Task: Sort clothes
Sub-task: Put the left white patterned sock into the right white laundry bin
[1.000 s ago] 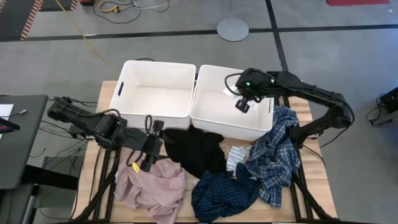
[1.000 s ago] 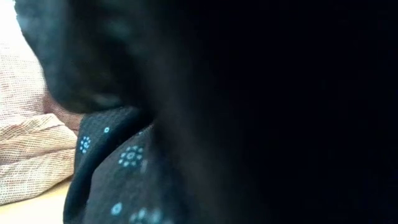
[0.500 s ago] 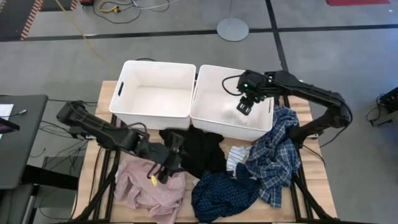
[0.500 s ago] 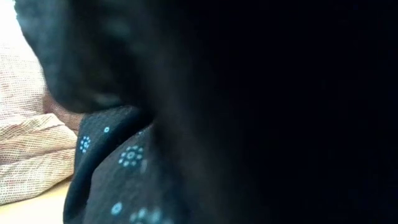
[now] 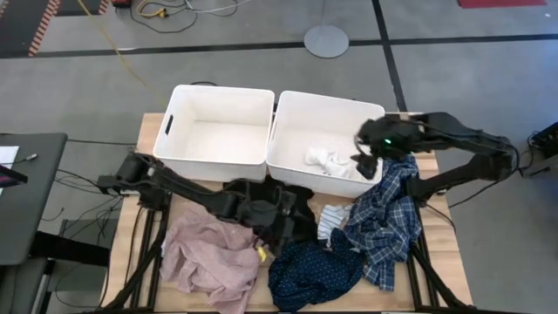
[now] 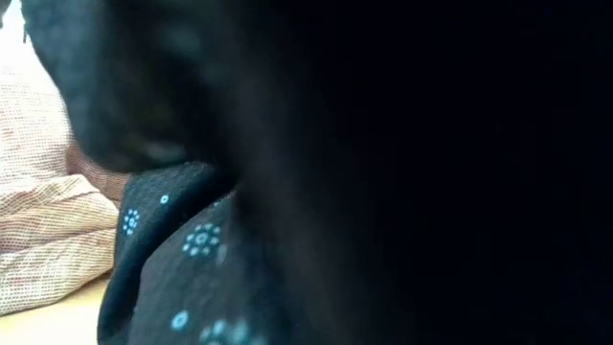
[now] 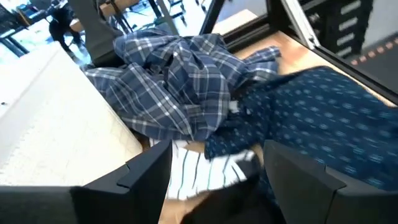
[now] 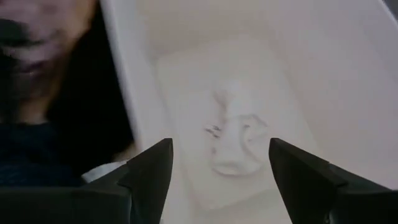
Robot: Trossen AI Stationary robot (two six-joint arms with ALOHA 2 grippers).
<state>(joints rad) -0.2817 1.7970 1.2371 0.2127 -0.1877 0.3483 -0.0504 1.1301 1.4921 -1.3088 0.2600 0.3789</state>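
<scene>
One white sock (image 5: 329, 160) lies in the right bin (image 5: 288, 160); the left bin (image 5: 171, 139) looks empty, so sorting has barely begun. The pink garment (image 5: 209, 262), black garment (image 5: 296, 209), navy dotted garment (image 5: 314, 266), plaid shirt (image 5: 384, 218) and striped sock (image 5: 331, 218) remain on the table. The right gripper (image 5: 366, 166) stands over the right bin's edge with its fingers apart and empty, while the left gripper (image 5: 281, 220) hangs over the black garment, fingers spread, holding nothing.

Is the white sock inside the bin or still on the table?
Inside. The white sock lies crumpled on the floor of the right bin, with the open right gripper above it.

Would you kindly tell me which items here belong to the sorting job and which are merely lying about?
Job: pink garment, black garment, navy dotted garment, plaid shirt, striped sock, white sock, two white bins.
Lying about: floor cables, round stand base.
</scene>
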